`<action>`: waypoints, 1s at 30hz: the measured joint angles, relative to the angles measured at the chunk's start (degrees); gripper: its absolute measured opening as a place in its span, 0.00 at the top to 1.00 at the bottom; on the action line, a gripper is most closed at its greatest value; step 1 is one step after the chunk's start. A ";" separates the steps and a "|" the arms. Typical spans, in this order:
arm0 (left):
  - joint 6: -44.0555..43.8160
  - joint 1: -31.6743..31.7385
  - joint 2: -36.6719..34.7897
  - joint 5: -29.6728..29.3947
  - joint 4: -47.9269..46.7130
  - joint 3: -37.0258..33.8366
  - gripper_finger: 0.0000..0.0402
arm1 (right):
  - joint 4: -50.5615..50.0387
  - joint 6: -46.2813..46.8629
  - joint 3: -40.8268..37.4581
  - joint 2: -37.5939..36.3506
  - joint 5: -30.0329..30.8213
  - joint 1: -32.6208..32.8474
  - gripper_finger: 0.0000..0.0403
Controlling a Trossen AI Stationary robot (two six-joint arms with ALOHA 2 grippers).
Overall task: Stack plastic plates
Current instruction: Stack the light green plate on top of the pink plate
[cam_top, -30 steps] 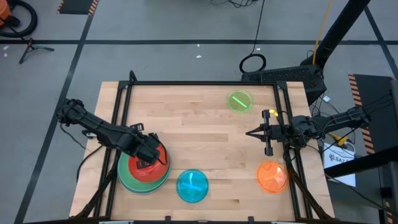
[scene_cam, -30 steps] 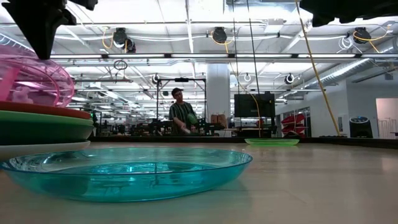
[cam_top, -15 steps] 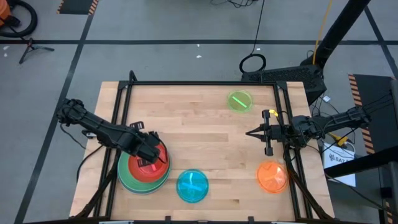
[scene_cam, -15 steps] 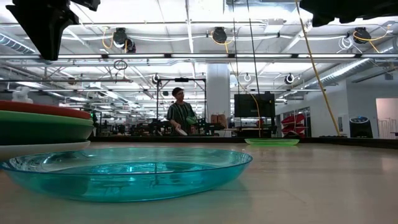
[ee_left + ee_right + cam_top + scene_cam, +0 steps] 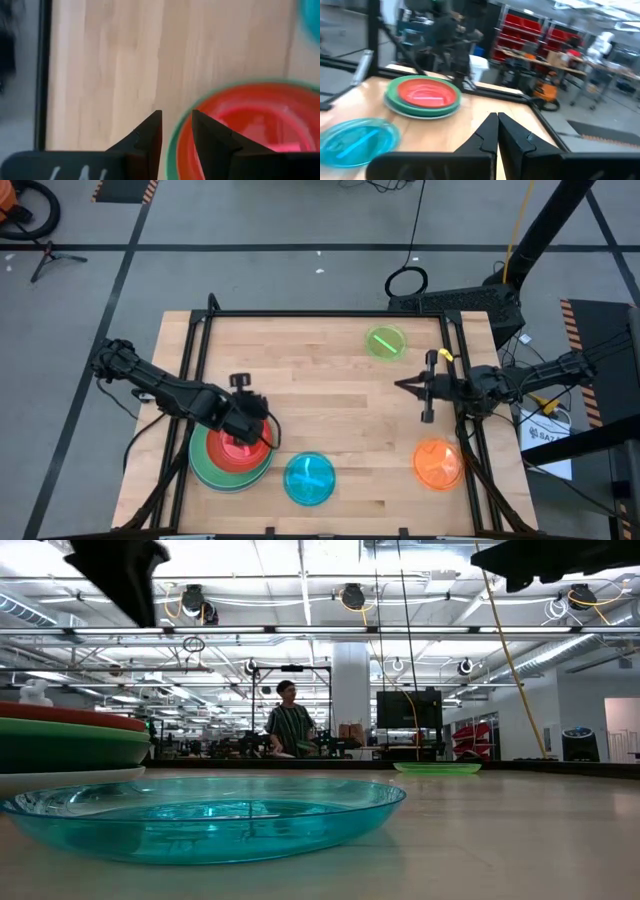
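At the table's near left stands a stack of plastic plates (image 5: 205, 470): green plates below, a red-orange plate (image 5: 260, 112) on them, a small pink plate (image 5: 235, 448) lying on top. My left gripper (image 5: 177, 117) hovers open above the stack's rim (image 5: 172, 145), slanting down and touching nothing. A cyan plate (image 5: 309, 478), an orange plate (image 5: 437, 463) and a lime plate (image 5: 386, 342) lie singly on the wood. My right gripper (image 5: 399, 387) waits shut and level at the right, pointing toward the table's left.
A black frame rail (image 5: 300, 314) runs round the wooden table top (image 5: 320, 400). Bare wood lies between the stack and my right gripper. Beyond the far edge the low view shows a person (image 5: 290, 725) among workshop benches.
My left gripper has let go of the pink plate, which stood tilted above the stack and now lies flat on the red-orange plate. The gripper has then turned and shifted a little toward the table's right. My right wrist has rolled slightly.
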 joint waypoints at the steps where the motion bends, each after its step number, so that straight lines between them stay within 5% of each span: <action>1: 3.09 -0.01 0.00 -0.69 2.08 0.00 0.72 | 0.04 0.41 0.00 0.29 0.80 0.00 0.99; 10: 15.37 1.27 -2.84 -7.44 9.27 -0.42 0.72 | 5.76 2.28 0.04 8.11 9.51 -0.43 0.99; 15: 20.37 1.92 -10.51 -7.46 22.64 -8.21 0.72 | 4.12 6.00 2.72 14.04 10.73 -3.71 0.99; 24: 28.32 3.88 -22.28 -10.91 43.08 -22.87 0.72 | -7.79 18.98 12.50 27.27 10.53 -11.46 0.99; 30: 28.77 4.58 -28.79 -11.66 49.24 -26.86 0.72 | -25.84 32.95 20.52 36.66 5.32 -19.11 0.99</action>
